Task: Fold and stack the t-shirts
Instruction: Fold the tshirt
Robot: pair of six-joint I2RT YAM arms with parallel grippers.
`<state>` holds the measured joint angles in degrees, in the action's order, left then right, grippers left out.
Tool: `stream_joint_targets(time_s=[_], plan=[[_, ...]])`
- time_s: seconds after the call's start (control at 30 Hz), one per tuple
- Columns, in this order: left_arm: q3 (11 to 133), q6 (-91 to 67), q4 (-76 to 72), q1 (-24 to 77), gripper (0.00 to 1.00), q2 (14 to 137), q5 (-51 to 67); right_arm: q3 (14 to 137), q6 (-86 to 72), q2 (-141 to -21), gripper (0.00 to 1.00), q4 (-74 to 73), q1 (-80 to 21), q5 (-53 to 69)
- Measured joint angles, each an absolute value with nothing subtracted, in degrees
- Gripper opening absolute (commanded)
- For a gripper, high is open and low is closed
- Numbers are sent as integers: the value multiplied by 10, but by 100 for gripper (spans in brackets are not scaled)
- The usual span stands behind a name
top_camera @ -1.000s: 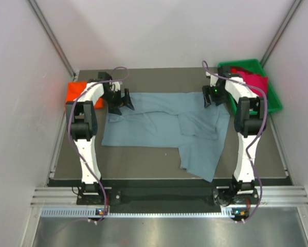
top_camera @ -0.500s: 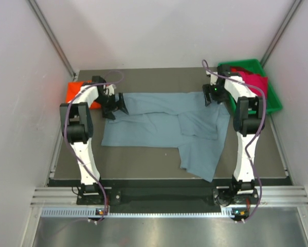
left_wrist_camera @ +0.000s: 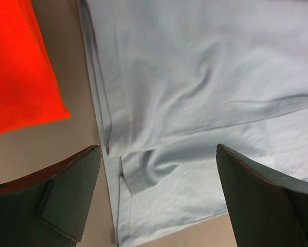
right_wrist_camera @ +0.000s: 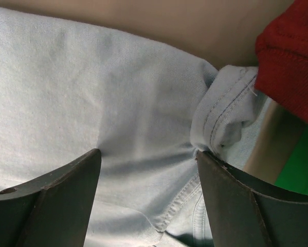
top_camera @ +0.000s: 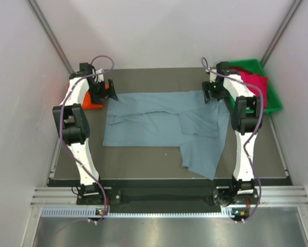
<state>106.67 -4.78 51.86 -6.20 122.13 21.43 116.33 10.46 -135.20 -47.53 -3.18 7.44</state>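
Observation:
The large slate blue-grey t-shirt (top_camera: 159, 123) lies spread and creased on the table, one part hanging toward the front. The bright orange-red t-shirt (top_camera: 92, 99) lies folded at the far left. Crimson t-shirts (top_camera: 254, 82) lie in the green bin (top_camera: 273, 103). My left gripper (top_camera: 107, 91) is open above the grey shirt's far left edge (left_wrist_camera: 184, 103), with the orange-red shirt (left_wrist_camera: 15, 67) beside it. My right gripper (top_camera: 211, 95) is open over the grey shirt's far right corner (right_wrist_camera: 118, 103). Its right finger (right_wrist_camera: 246, 206) touches a bunched hem (right_wrist_camera: 225, 108) next to a crimson shirt (right_wrist_camera: 292, 56).
The green bin stands at the far right corner and shows in the right wrist view (right_wrist_camera: 297, 180). White walls close in the table on the left, back and right. Bare brown table (left_wrist_camera: 76, 62) shows between the orange-red and grey shirts.
My left gripper has moved back and to the left, from over the grey shirt's left side to its far left corner by the orange-red shirt. The right arm has barely moved.

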Motion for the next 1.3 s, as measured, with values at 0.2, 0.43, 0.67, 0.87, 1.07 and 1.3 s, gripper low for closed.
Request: stream_joint_targets(time_s=[0.2, 0.43, 0.67, 0.87, 1.07, 1.3], plan=[[1103, -45, 507, -47, 97, 1228, 221, 1163, 105, -1352, 77, -475, -33, 72], [1125, -42, 507, -26, 82, 1293, 239, 1163, 105, -1352, 77, -475, -36, 70], [1182, -41, 498, -25, 85, 1348, 243, 1162, 109, -1352, 77, -475, -39, 63], [1204, -44, 493, -25, 86, 1373, 223, 1162, 109, -1352, 77, -474, -40, 61], [1240, -50, 492, -23, 87, 1397, 220, 1162, 108, -1352, 78, -474, -41, 61], [1299, -54, 483, -21, 88, 1432, 206, 1198, 98, -1367, 79, -472, -41, 68]])
